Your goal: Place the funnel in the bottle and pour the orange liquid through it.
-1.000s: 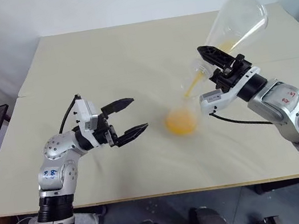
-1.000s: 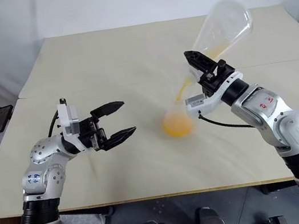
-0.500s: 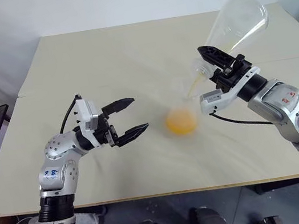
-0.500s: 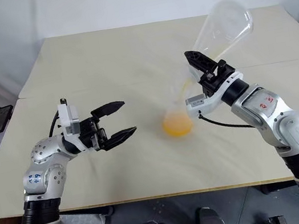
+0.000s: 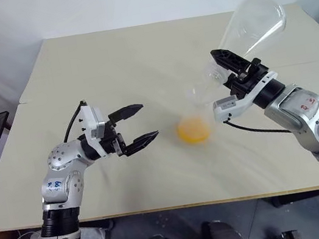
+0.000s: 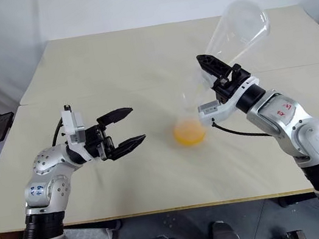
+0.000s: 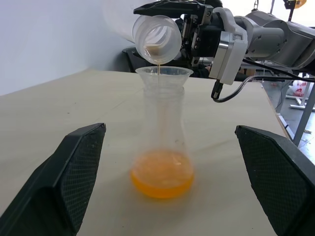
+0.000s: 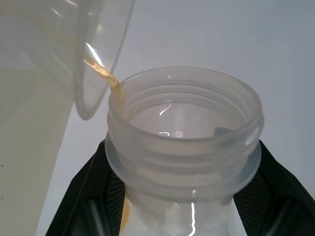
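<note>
From the head cameras I've got the pale beige table (image 5: 107,67) in front of me, and near its middle stands the smaller milky-translucent plastic conical bottle (image 5: 193,127), upright, with the bright yellow-orange liquid (image 5: 193,131) pooled in its wide base. The small clear plastic cone funnel (image 5: 195,93) sits in the bottle's neck, faint but there. My right gripper (image 5: 228,65) is pinching the neck of the larger clear conical flask (image 5: 252,22), which is tipped well over, base high and away from me, mouth down beside the funnel. My left gripper (image 5: 140,123) hangs to the left of the bottle, well apart from it, black fingers spread wide and holding nothing. Over to the left wrist camera: I'm looking between my two spread fingers (image 7: 69,162) straight at the bottle (image 7: 162,142), orange liquid (image 7: 161,176) filling its bottom, funnel (image 7: 163,74) seated in the top. The big flask's mouth (image 7: 157,32) hovers just above the funnel rim and a thin orange thread drops from its lip into the cone, with the right gripper (image 7: 172,7) clamped on the flask's neck. Right wrist camera now: the threaded neck of the larger flask (image 8: 184,147) sits between my black fingers (image 8: 86,196), closed against it, and a small orange trickle runs at the funnel's (image 8: 106,49) clear edge just beside the neck's lip.
</note>
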Controlling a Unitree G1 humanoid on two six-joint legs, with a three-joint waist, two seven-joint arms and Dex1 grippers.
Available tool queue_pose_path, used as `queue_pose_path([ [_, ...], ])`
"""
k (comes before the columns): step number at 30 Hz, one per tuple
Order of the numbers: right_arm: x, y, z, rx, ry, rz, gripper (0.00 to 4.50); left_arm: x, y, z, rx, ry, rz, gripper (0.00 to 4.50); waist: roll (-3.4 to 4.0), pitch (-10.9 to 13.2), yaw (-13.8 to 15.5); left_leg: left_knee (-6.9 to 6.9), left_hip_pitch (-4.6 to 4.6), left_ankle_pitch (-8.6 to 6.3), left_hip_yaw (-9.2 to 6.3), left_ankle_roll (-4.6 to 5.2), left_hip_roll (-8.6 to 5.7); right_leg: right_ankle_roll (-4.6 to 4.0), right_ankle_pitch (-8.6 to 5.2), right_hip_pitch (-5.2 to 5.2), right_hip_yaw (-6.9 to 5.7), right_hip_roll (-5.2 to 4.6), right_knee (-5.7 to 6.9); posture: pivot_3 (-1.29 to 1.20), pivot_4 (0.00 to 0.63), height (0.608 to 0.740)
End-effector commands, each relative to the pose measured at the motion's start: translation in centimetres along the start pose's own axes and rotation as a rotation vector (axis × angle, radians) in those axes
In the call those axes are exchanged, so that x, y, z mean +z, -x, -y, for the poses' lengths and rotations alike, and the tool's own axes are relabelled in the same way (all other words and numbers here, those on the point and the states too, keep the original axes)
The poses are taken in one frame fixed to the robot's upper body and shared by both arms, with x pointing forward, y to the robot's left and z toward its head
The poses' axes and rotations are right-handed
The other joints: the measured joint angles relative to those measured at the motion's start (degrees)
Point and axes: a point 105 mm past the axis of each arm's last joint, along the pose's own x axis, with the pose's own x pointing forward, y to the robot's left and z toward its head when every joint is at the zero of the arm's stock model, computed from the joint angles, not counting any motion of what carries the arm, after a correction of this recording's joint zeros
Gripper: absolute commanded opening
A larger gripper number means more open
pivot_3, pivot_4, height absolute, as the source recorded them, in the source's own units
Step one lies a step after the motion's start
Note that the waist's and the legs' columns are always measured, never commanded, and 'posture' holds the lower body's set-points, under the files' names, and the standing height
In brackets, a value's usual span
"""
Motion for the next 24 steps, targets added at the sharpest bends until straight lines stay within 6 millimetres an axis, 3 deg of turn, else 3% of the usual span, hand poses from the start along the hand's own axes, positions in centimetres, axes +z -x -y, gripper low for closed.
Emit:
queue_pose_path([
  [1,-0.6,0.3,2.3,-0.077,-0.026,-0.017,2.46,0.9,-0.2,0.3,-0.012,-0.038,0.022,4.50,0.00,0.0,0.0,0.00,0.00,0.00,0.00,0.00,0.00,0.00,0.00,0.00,0.00,0.00,0.00,0.00,0.150,0.740],
  [8,-0.6,0.8,3.2,-0.091,-0.214,-0.022,2.46,0.9,0.0,0.0,-0.011,-0.039,0.017,4.50,0.00,0.0,0.1,0.00,0.00,0.00,0.00,0.00,0.00,0.00,0.00,0.01,-0.01,0.00,0.00,0.00,0.150,0.740],
  [10,-1.3,1.1,3.3,-0.092,-0.362,-0.070,2.46,0.9,0.1,-0.1,-0.010,-0.037,0.013,4.50,0.00,0.0,0.0,0.01,0.00,0.00,-0.01,0.00,0.00,0.00,0.00,0.02,0.00,-0.01,0.00,0.00,0.150,0.740],
  [13,-4.0,2.1,3.4,-0.140,-0.709,-0.227,2.46,0.7,0.3,-0.2,-0.015,-0.031,0.004,4.50,0.00,0.0,0.1,0.01,0.00,0.00,-0.03,0.00,0.02,0.00,0.00,0.03,-0.02,0.01,0.01,0.00,0.150,0.740],
  [17,-7.0,3.1,3.9,-0.214,-0.990,-0.343,2.46,0.7,0.2,-0.4,-0.021,-0.028,-0.002,4.50,0.00,0.0,0.1,0.04,0.00,0.00,-0.05,0.02,-0.01,0.00,0.00,0.04,-0.03,-0.02,0.05,0.00,0.150,0.740],
  [20,-9.3,4.3,2.4,-0.273,-1.356,-0.405,2.46,0.8,-0.1,-0.5,-0.027,-0.029,-0.005,4.50,0.00,0.0,0.1,0.02,0.00,0.00,-0.12,0.01,0.01,0.00,0.00,0.03,-0.01,-0.03,0.07,0.00,0.150,0.740],
  [24,-12.1,6.1,-0.4,-0.347,-1.631,-0.473,2.46,1.0,-0.4,-0.6,-0.027,-0.034,-0.007,4.50,0.00,0.0,0.1,-0.01,0.01,0.00,-0.13,0.02,-0.05,0.00,0.00,0.04,0.03,-0.06,0.10,0.00,0.150,0.740],
])
